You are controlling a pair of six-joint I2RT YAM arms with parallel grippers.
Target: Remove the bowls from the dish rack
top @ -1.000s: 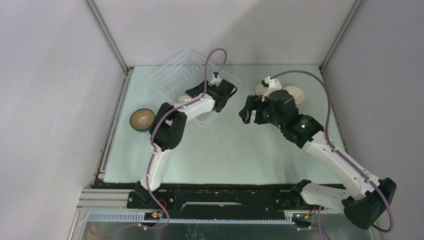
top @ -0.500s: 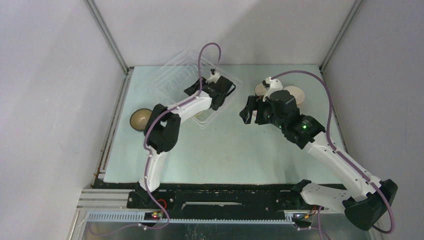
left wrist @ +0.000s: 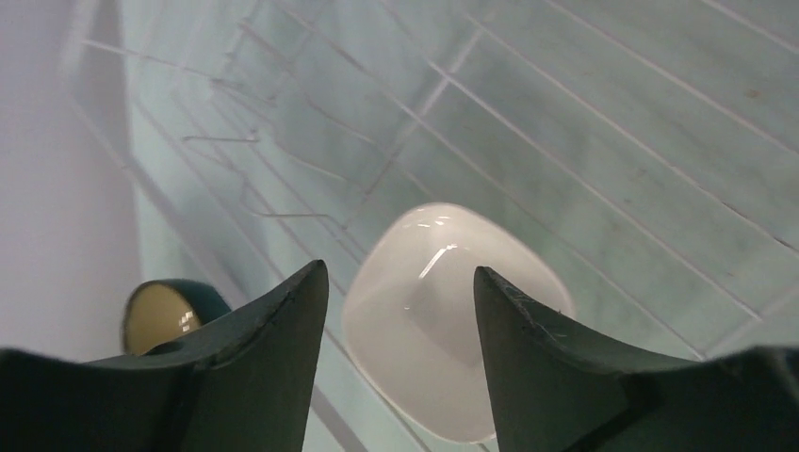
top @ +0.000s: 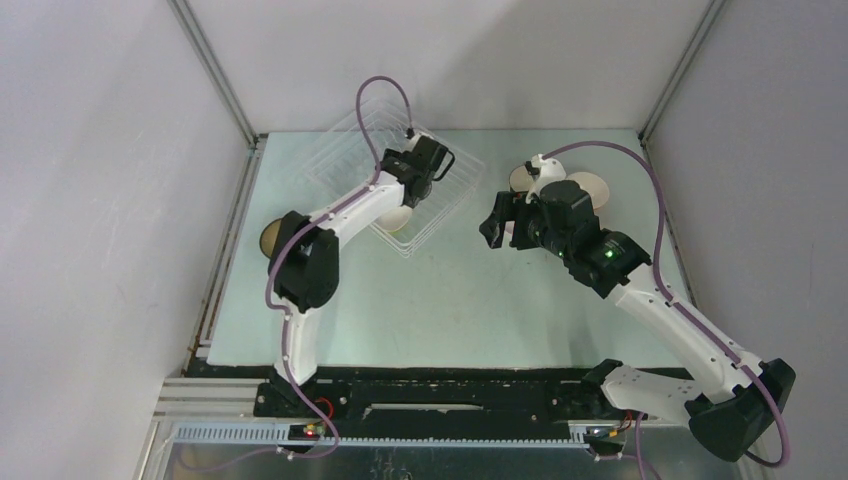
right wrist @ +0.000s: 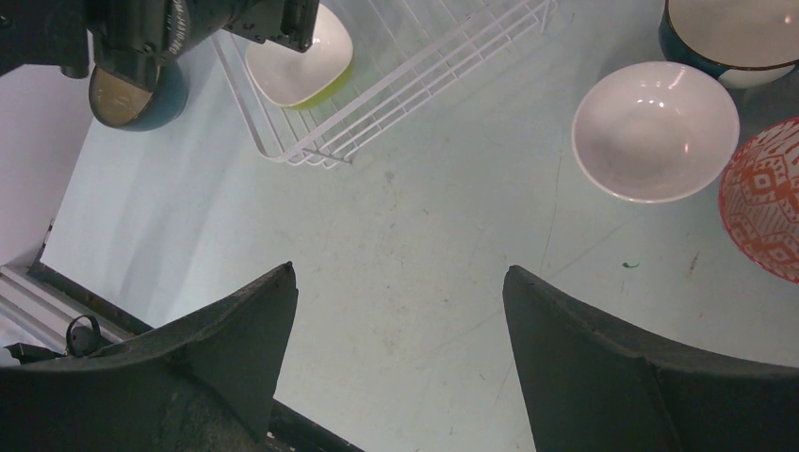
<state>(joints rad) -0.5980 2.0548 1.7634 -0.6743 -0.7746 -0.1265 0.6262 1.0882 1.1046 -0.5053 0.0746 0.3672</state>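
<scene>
The dish rack [top: 440,205] [left wrist: 283,141] [right wrist: 396,89] is a see-through white wire basket at the table's back left. One bowl [top: 400,219] [left wrist: 452,330] [right wrist: 300,56] lies in it, white inside with a lime-green outside. My left gripper [top: 425,180] [left wrist: 396,275] hovers over the rack, open, and that bowl shows below the gap between its fingers, untouched. A teal bowl [top: 268,238] [left wrist: 162,313] [right wrist: 132,94] sits on the table left of the rack. My right gripper [top: 495,222] [right wrist: 398,268] hangs open and empty over mid-table.
Three bowls stand on the table at the back right: a white one [right wrist: 655,132] [top: 592,190], a dark blue one [right wrist: 730,38] [top: 518,178] and an orange patterned one [right wrist: 765,202]. Grey walls close in on both sides.
The left gripper has opened and turned, staying over the same part of the rack. The right arm has stayed still.
</scene>
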